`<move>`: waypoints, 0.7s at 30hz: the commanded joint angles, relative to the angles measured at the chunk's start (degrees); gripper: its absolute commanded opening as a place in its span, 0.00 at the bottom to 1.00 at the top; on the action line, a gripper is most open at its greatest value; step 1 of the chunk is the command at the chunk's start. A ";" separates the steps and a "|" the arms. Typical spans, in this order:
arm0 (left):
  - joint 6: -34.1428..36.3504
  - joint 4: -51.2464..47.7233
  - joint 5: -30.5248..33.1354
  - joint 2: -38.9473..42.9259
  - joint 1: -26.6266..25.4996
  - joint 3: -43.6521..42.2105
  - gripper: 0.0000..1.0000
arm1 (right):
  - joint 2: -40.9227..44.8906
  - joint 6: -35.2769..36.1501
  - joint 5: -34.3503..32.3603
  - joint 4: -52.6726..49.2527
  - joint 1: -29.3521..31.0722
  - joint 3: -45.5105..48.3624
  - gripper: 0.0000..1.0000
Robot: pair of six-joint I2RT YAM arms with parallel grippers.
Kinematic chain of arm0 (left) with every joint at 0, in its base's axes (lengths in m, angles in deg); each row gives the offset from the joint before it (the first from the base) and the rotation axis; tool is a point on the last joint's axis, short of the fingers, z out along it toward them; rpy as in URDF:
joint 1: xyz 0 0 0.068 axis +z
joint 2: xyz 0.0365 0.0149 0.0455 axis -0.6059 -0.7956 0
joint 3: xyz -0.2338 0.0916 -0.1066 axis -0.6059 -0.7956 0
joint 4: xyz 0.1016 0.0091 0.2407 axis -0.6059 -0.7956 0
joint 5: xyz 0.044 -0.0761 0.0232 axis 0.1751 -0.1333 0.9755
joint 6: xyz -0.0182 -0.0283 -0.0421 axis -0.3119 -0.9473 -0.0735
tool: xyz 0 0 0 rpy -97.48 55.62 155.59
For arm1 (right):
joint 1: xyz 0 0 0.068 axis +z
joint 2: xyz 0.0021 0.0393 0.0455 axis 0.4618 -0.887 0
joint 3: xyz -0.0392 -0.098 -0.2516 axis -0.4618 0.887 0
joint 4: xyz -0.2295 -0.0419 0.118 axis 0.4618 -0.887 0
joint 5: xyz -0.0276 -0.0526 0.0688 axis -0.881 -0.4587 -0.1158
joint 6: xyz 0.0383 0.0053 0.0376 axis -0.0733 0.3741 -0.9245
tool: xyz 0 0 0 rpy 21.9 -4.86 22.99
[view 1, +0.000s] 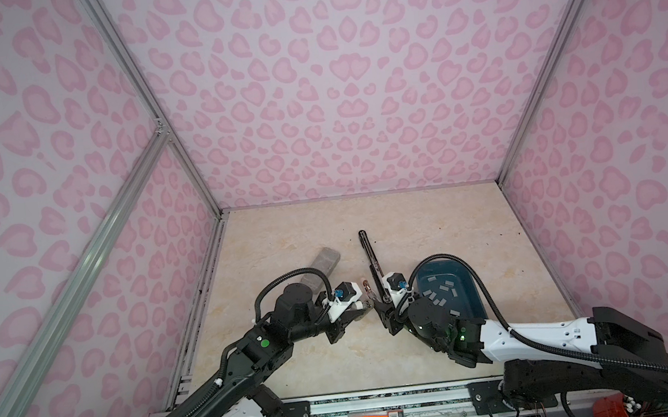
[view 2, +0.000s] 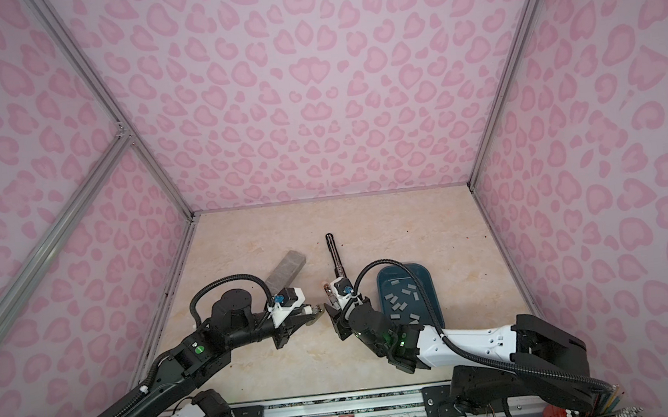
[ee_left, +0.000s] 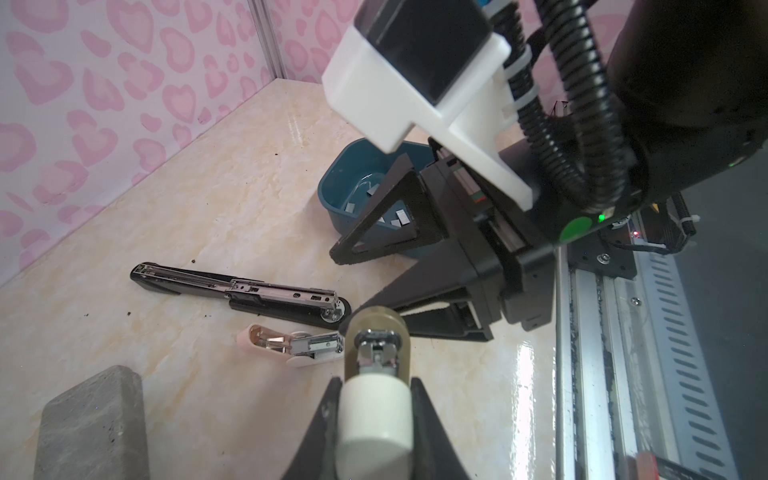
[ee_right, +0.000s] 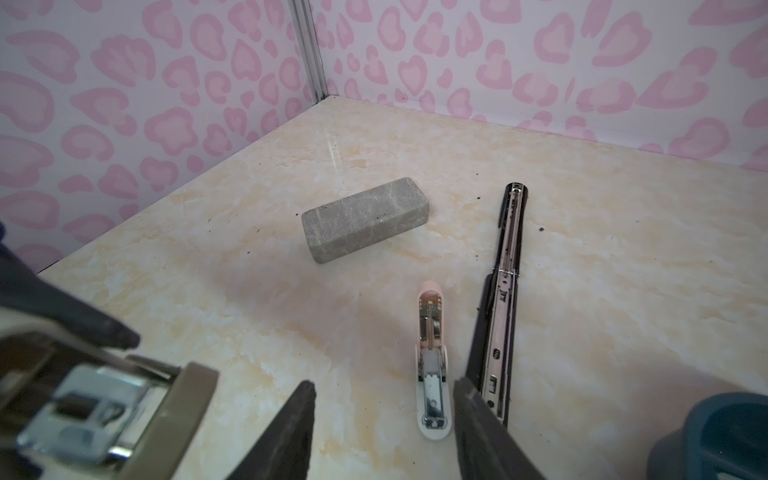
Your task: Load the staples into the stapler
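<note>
Both arms reach in from the near edge and bend inward, so that in both top views the two wrists face each other near the middle. The left arm lies low with its forearm angled toward the centre. The left gripper (view 1: 362,309) points to the right, its jaws pressed tight on a small white-and-olive stapler (ee_left: 374,415), which sits between the black fingers (ee_left: 424,415) in the left wrist view. The right arm folds sharply at the elbow, and its wrist is turned toward the far side. The right gripper (ee_right: 384,386) tilts downward, its jaws about half apart with nothing between them. The two grippers' tips stand close together; whether they touch cannot be told.
</note>
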 commanded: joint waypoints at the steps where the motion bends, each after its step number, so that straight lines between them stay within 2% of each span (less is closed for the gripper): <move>1: -0.18 2.33 0.23 -0.11 0.06 0.37 0.04 | 1.03 -0.77 -0.62 1.01 0.02 -0.21 0.53; 5: 0.36 2.23 -0.36 -0.38 0.03 -0.60 0.04 | 5.50 0.35 -2.95 1.56 0.07 1.37 0.52; 9: 0.35 2.22 -0.94 -1.06 0.00 -0.47 0.04 | 8.89 1.88 2.38 1.58 0.29 1.43 0.52; 12: 0.47 1.89 -0.97 -0.99 0.13 -0.10 0.04 | 9.68 2.11 2.79 0.25 0.63 0.26 0.51; 21: 0.61 2.42 -1.82 -1.60 0.03 -0.22 0.04 | 2.73 1.99 3.66 -0.51 1.08 -3.29 0.50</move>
